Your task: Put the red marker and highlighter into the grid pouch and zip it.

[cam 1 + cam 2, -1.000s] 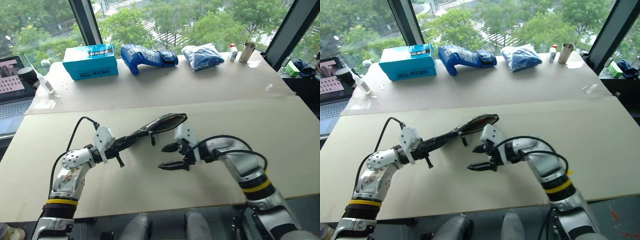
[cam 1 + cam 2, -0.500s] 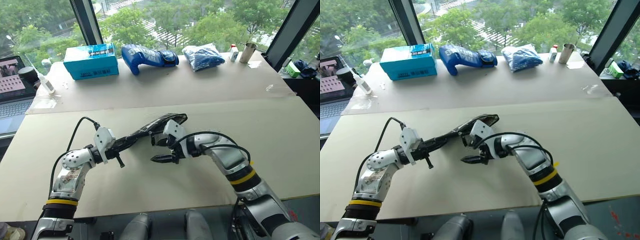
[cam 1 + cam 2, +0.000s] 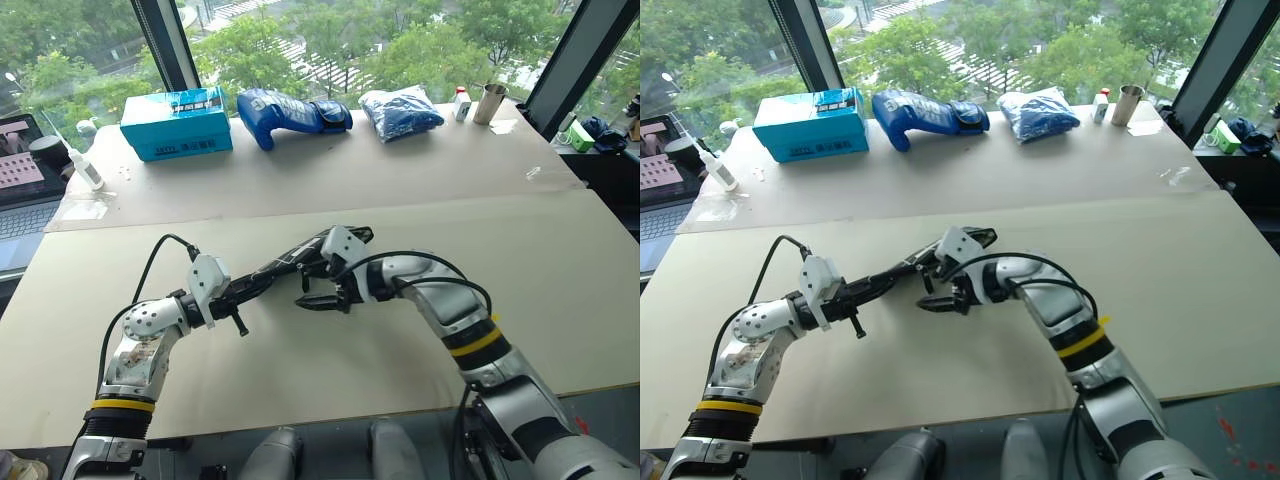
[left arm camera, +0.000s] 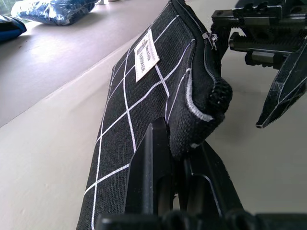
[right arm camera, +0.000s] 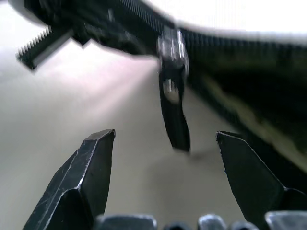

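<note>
1. The left gripper (image 3: 238, 296) is clamped on one end of the grid pouch (image 3: 300, 262), holding it just above the table (image 3: 560, 280)
2. The right gripper (image 5: 163, 184) has its fingers spread wide on either side of the dangling zipper pull (image 5: 173, 112), not touching it

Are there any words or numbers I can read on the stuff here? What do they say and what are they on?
None can be read for sure.
White label on the grid pouch: small dark print, too blurred to read.
Teal box at the back of the table: a dark band with white writing, too small to read.
Laptop screen: too small to read.
</note>
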